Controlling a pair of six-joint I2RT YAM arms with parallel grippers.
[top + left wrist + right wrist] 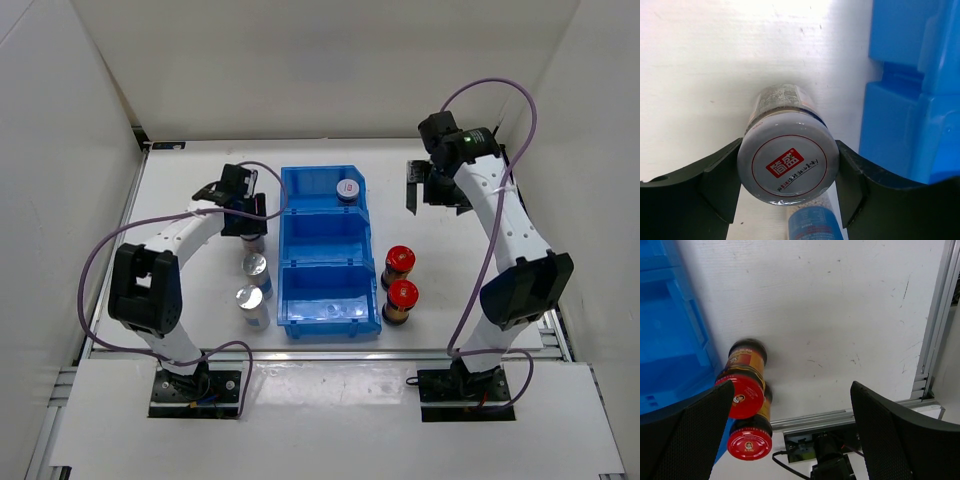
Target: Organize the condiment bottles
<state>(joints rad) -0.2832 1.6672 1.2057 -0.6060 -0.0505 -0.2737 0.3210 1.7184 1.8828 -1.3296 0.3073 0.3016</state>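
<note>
My left gripper is shut on a short grey-lidded bottle with a red mark, left of the blue bin. Both fingers press the lid's sides. In the top view the gripper hides part of this bottle. A second grey-lidded bottle stands in the bin's far compartment. Two silver-capped bottles stand just nearer than my left gripper; one shows in the left wrist view. Two red-capped dark bottles stand right of the bin, also in the right wrist view. My right gripper is open and empty, far right.
The bin's middle and near compartments hold no bottles. The bin wall is close to the right of my left gripper and shows at the left of the right wrist view. White enclosure walls surround the table. A metal rail runs along the right edge.
</note>
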